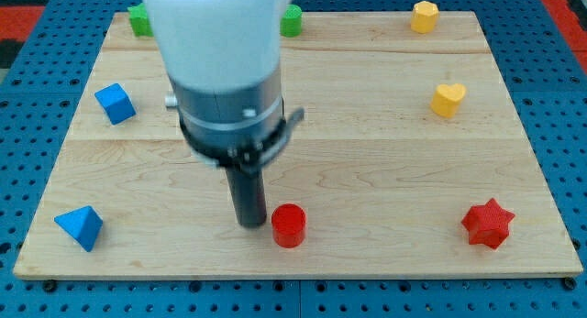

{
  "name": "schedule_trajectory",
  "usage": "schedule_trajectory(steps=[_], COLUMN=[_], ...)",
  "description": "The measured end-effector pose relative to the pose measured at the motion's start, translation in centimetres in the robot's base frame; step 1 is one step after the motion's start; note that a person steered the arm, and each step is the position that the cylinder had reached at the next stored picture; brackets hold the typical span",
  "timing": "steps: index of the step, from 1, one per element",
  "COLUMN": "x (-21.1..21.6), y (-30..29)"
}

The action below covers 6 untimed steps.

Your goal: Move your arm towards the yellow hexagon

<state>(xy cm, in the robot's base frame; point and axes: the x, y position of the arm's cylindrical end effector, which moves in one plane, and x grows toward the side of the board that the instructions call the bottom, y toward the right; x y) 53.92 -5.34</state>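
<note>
The yellow hexagon (424, 16) sits near the view's top right corner of the wooden board (367, 171). My tip (249, 223) rests on the board near the view's bottom centre, far to the lower left of the hexagon. It stands just left of a red cylinder (288, 225), very close to it; I cannot tell if they touch. A yellow heart (448, 99) lies below the hexagon at the right.
A red star (487, 224) is at the bottom right. A blue cube (115, 104) is at the left and a blue pyramid (80, 227) at the bottom left. Two green blocks (139, 20) (292, 20) at the top edge are partly hidden by the arm (220, 71).
</note>
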Motion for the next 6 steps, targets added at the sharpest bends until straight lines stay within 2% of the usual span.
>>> schedule_trajectory(steps=[1,2,4,6], x=[-6.1,-11.1,-19.5,-25.1], y=[0.0,4.6,15.6,28.7])
